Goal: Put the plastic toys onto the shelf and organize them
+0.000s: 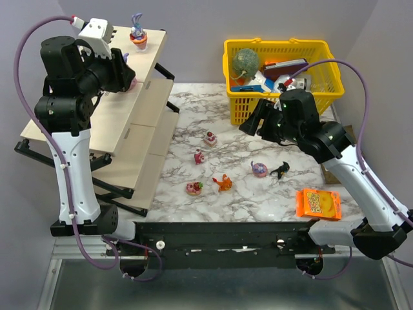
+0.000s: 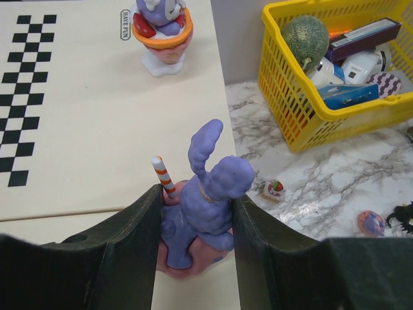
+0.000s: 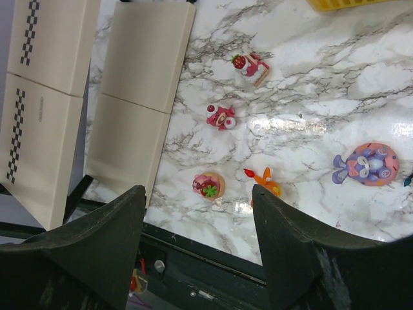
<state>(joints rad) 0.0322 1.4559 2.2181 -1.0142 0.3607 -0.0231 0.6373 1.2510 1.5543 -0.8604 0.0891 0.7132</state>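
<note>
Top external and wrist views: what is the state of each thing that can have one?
Left gripper, shut on purple rabbit toy at the shelf.
Right gripper, open, empty.
Cup rabbit toy, upright on the shelf's top tier.
Yellow basket, upright, filled.
Snack packet, flat on the table.
Table toys, six, not yet shelved.

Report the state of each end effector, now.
Left end effector: closed on the purple rabbit toy at the shelf.
Right end effector: open, holding nothing.
</note>
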